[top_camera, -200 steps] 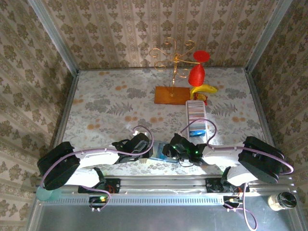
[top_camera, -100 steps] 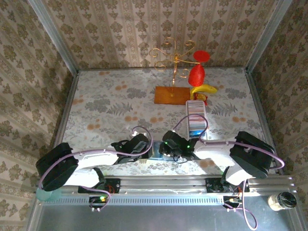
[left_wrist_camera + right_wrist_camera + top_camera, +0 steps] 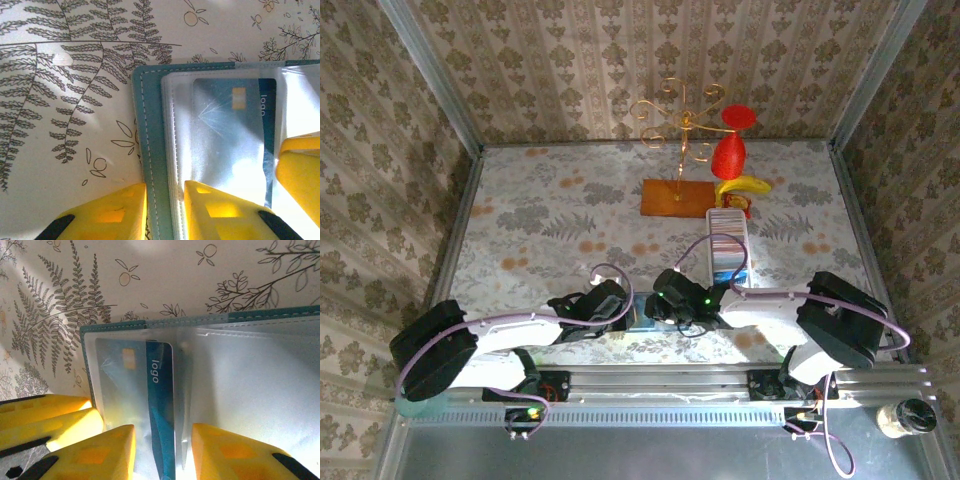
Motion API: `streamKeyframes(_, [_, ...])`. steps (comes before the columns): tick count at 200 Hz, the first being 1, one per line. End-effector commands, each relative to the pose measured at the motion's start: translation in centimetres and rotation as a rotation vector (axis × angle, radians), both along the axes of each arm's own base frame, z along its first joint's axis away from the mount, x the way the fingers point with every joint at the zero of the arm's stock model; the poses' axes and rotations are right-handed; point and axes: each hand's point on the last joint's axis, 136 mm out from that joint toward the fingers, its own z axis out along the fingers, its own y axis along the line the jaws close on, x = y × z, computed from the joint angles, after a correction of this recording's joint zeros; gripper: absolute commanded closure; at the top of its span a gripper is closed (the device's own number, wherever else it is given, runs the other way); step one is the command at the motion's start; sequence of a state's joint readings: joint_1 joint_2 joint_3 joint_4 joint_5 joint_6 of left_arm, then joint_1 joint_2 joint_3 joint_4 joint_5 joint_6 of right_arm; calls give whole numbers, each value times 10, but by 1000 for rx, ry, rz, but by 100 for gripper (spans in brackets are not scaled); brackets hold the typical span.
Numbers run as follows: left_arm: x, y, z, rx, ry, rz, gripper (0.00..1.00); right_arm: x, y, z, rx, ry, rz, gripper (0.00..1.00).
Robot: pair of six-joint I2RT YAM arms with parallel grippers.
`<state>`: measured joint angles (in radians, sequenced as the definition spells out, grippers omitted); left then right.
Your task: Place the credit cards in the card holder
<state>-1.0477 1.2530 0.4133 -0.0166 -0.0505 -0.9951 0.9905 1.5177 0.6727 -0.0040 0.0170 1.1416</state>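
The teal card holder [image 3: 150,125] lies open near the table's front edge [image 3: 642,312], its clear sleeves facing up. My left gripper [image 3: 165,192] is part open over the holder's left edge, with the cover and sleeve stack between its yellow fingers [image 3: 117,207]. A blue credit card [image 3: 160,390] marked "logo" sits partly inside a sleeve [image 3: 235,120]. My right gripper [image 3: 164,432] is open astride that card, with a gap on each side of it. In the top view the left gripper [image 3: 618,305] and the right gripper [image 3: 667,303] meet over the holder.
A long white tray [image 3: 727,240] of more cards stands behind the right arm. Farther back are a gold wire stand on a wooden base [image 3: 675,195], a red goblet [image 3: 728,152] and a banana [image 3: 744,185]. The holder lies close to the front edge.
My right gripper shifted left over the holder, closed briefly, then opened off the blue card, which stays in the sleeve. The left gripper stayed almost still, part open.
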Motion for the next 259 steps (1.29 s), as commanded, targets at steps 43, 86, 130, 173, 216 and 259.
streamKeyframes(43, [-10,12,-15,55,41,0,74,-15,-40,0,-178,-18,5,62])
streamKeyframes(86, [-11,11,-15,54,43,-6,74,-22,-56,-8,-238,-10,-19,61])
streamKeyframes(130, [-11,10,-15,53,43,-8,74,-25,-51,-21,-260,19,-3,61])
streamKeyframes(173, [-11,10,-15,54,42,-7,74,-22,-36,-25,-216,21,4,55])
streamKeyframes(216, [-10,12,-13,46,33,7,74,-14,-11,-13,-70,-8,-12,55])
streamKeyframes(259, [-6,27,-7,46,-5,78,59,-9,1,-5,38,-31,-41,55])
